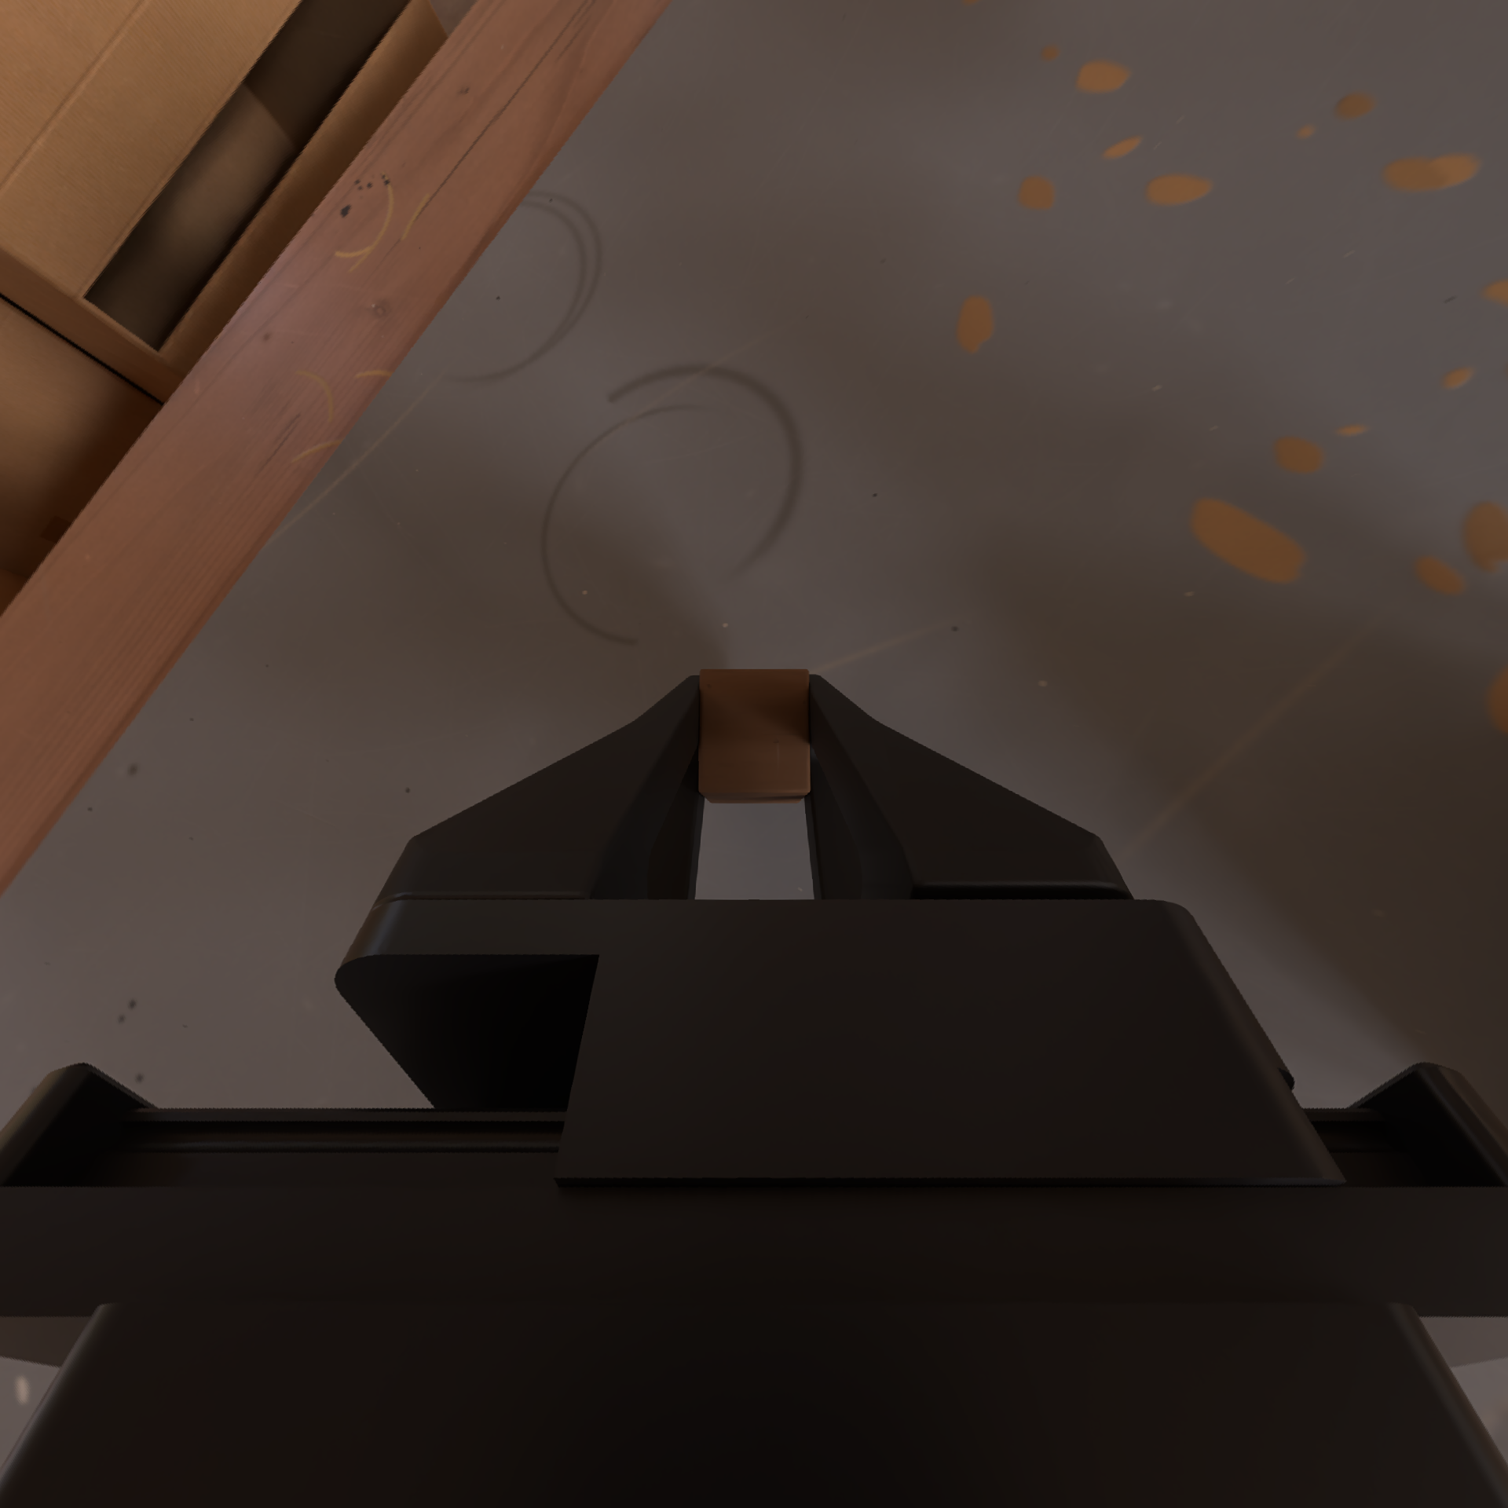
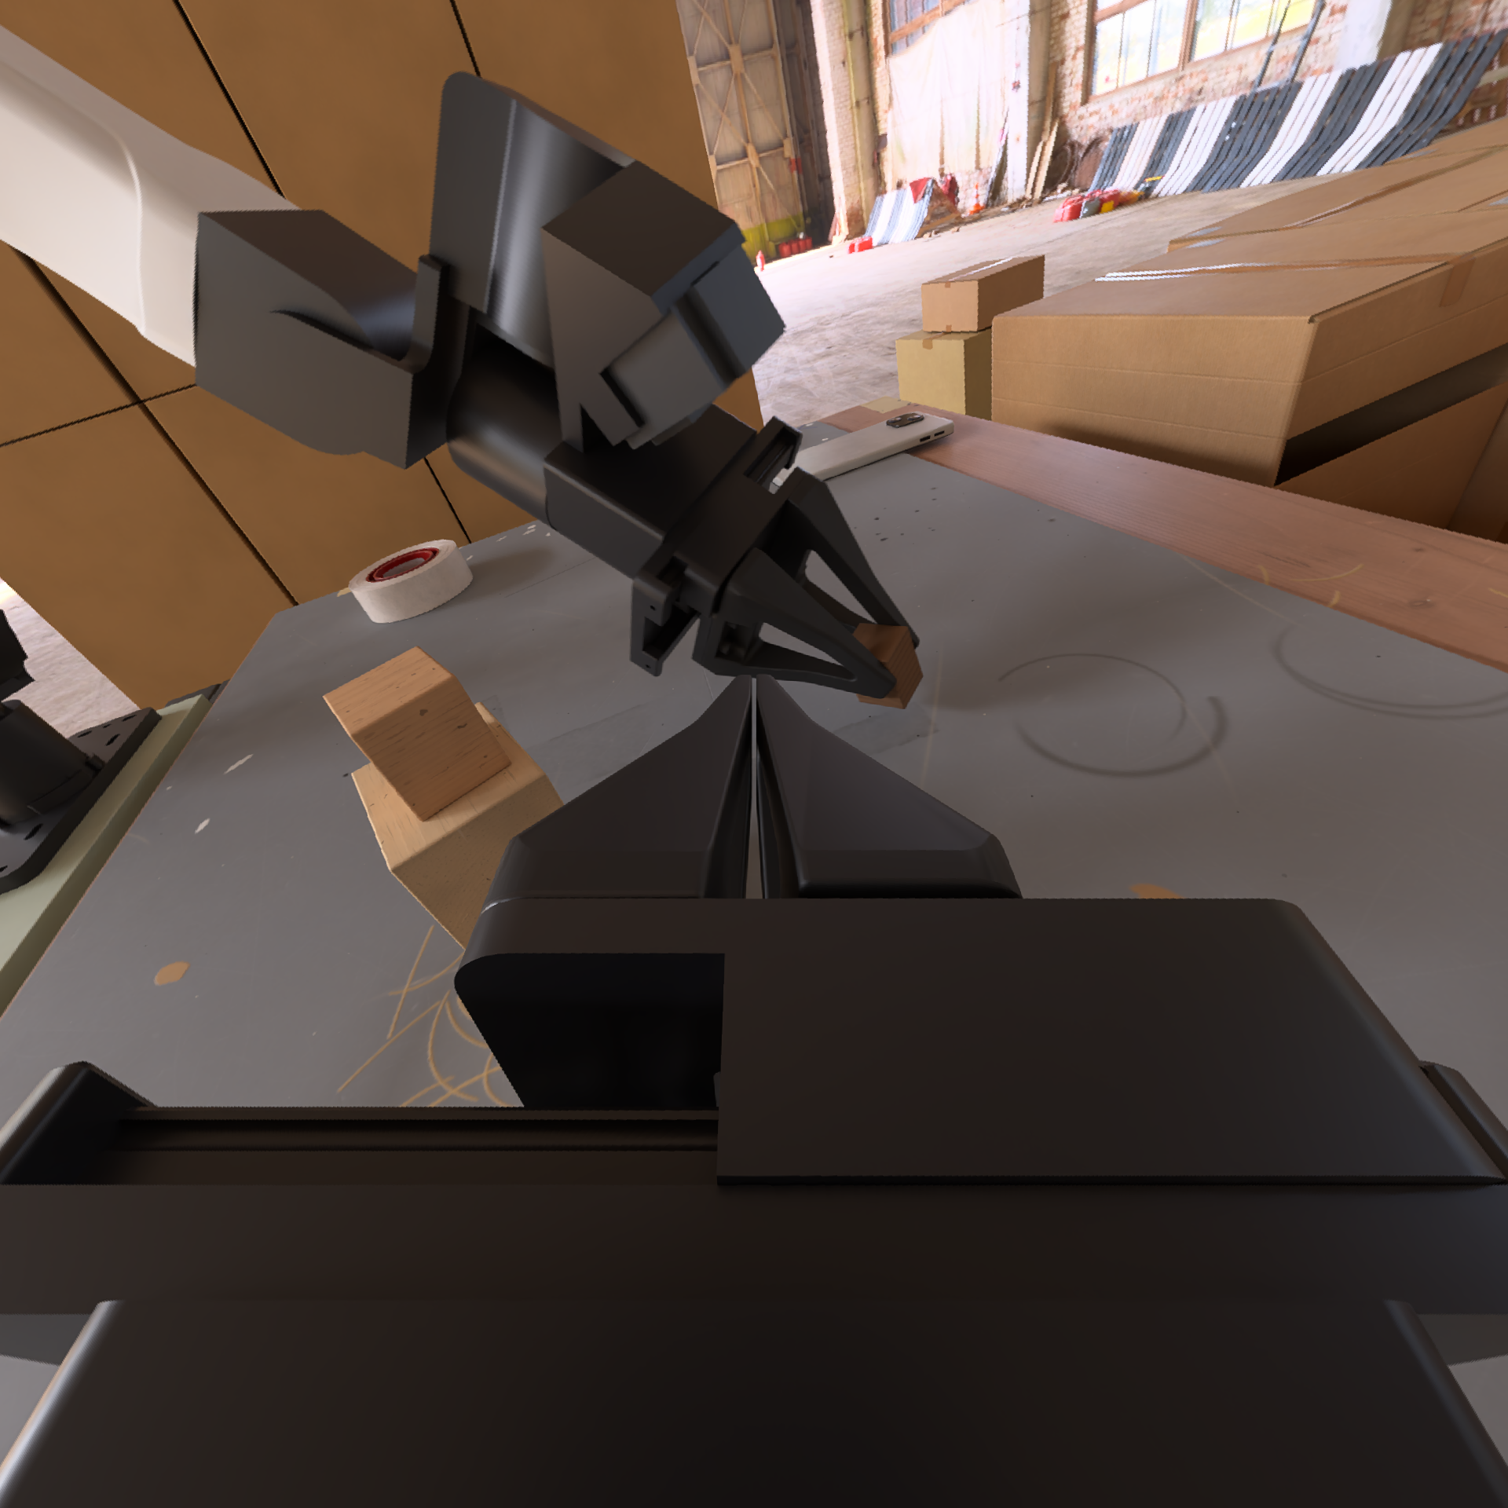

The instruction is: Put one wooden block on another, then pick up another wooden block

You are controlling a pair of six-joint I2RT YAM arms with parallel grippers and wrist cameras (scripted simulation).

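My left gripper (image 1: 755,694) is shut on a small wooden block (image 1: 753,734) and holds it above the grey table (image 1: 898,367). In the right wrist view the same left gripper (image 2: 885,665) shows with that block (image 2: 893,665) pinched at its fingertips, just off the table. To the left, a wooden block (image 2: 420,738) sits tilted on top of a larger wooden block (image 2: 457,840). My right gripper (image 2: 752,694) is shut and empty, in front of the left gripper and right of the stack.
A white tape roll with a red core (image 2: 410,578) lies at the table's far left. A phone (image 2: 877,445) lies near the wooden table edge (image 2: 1224,522). Cardboard boxes (image 2: 1224,359) stand beyond it. The other arm's base (image 2: 49,783) is at the left.
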